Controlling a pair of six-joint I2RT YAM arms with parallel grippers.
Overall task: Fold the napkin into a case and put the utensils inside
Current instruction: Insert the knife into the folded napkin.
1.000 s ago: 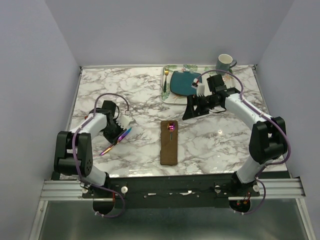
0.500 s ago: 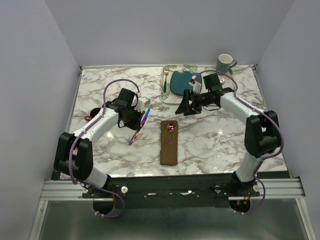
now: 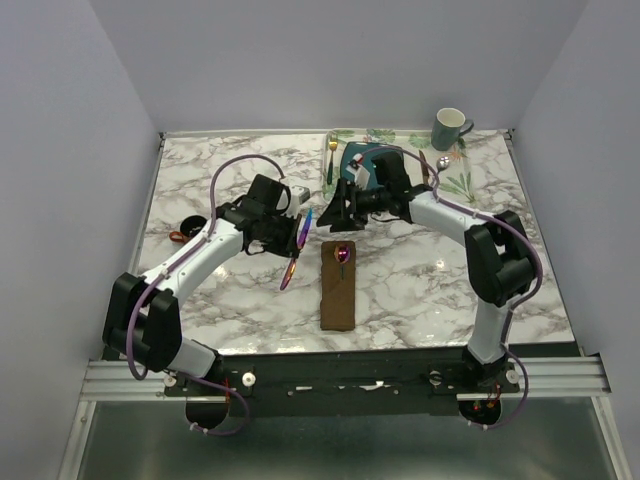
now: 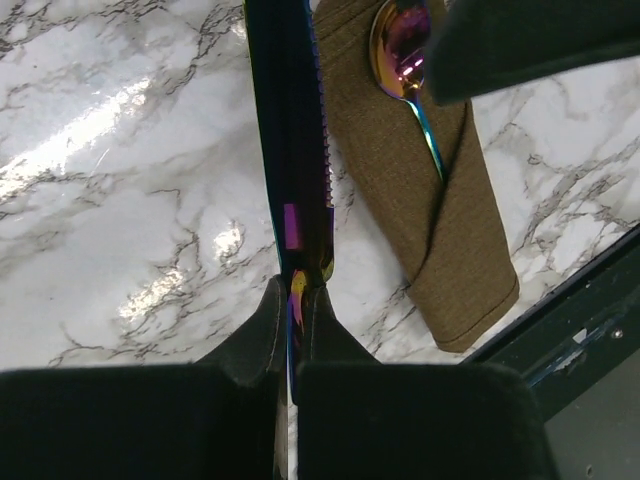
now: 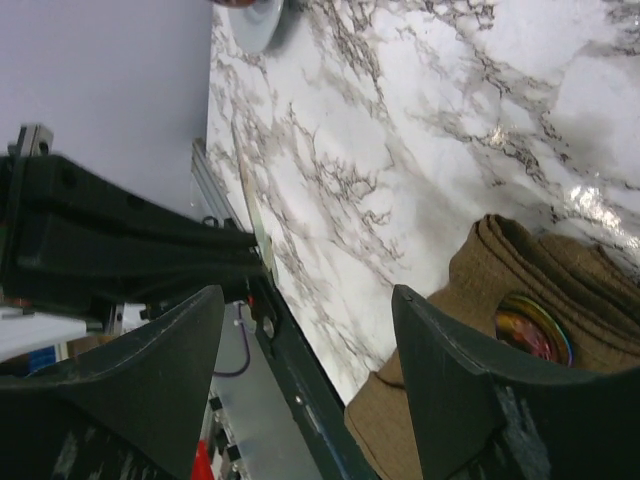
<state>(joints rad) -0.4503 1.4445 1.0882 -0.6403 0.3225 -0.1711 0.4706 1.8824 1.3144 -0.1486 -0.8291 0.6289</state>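
- found the napkin (image 3: 338, 290) folded into a long narrow case, lying flat on the marble table (image 3: 220, 170).
- logged one spoon (image 3: 344, 254) inside that case: iridescent bowl sticking out at the napkin's far end, handle tucked under the diagonal fold.
- caught the left gripper (image 4: 297, 300) clamped tight on an iridescent knife (image 4: 295, 150).
- placed the knife just left of the napkin, running roughly along its long edge, serrated side facing the cloth, not in the case.
- could not tell whether the knife touches the marble.
- spotted the right gripper (image 3: 335, 212) just beyond the napkin's far end, jaws spread wide, only marble and cloth showing between them.
- from the right wrist view, saw the spoon bowl peeping out of the layered folds close under one finger.
- farther beyond the napkin, noted a leaf-printed placemat (image 3: 460, 185) carrying a teal plate (image 3: 357, 157) and a gold fork (image 3: 331, 165), fork beside the plate on its left.
- plate mostly hidden behind the right arm, so could not read what lies on it.
- marked a mug (image 3: 450, 127) far beyond and right of the napkin, at the placemat's back edge; inside not visible.
- marked a small orange cup, dark inside (image 3: 190, 224), well to the left of the napkin.
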